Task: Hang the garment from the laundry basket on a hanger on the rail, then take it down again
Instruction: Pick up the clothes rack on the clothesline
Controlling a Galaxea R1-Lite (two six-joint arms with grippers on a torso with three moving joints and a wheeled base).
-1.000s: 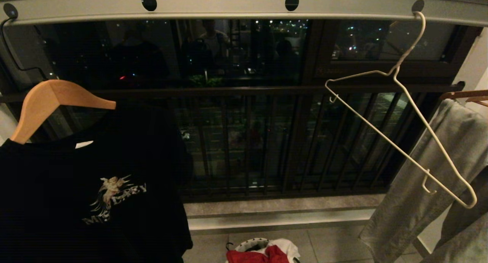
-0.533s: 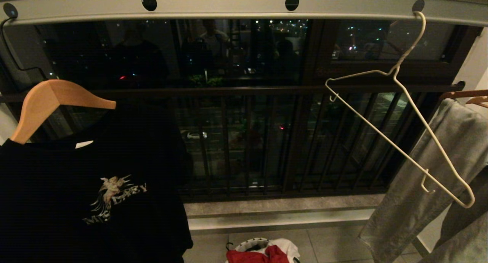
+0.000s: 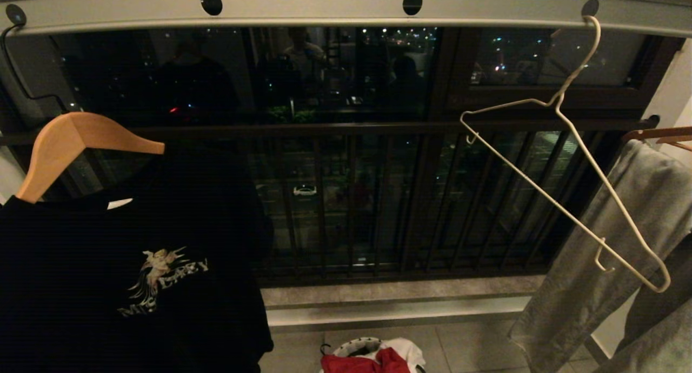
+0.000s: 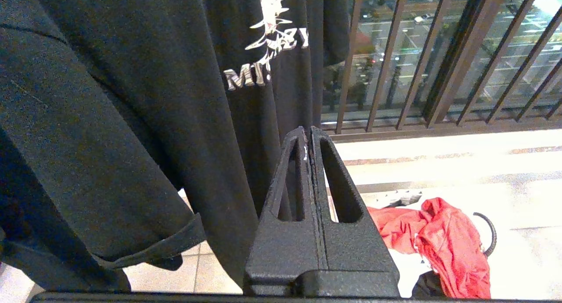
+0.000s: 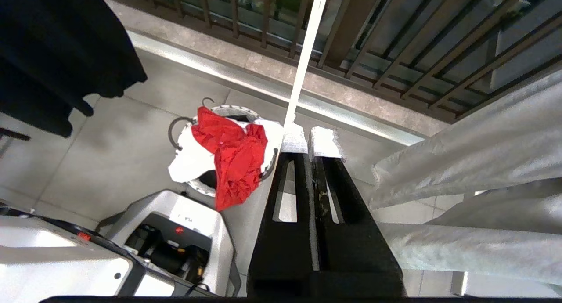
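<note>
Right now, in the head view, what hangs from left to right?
Wooden hanger with the black T-shirt → white wire hanger on the rail → grey cloth at the far right.

**Lighting and picture quality**

Head view dim and warm; night outside, small city lights and room reflections in the window glass (image 3: 324, 70). The black T-shirt (image 3: 135, 275) loses nearly all detail in shadow. Left wrist view is brighter, the floor (image 4: 461, 162) blown out to white glare. Right wrist view evenly lit; pale fabric (image 5: 474, 140) close to the lens looks soft and overexposed.
</note>
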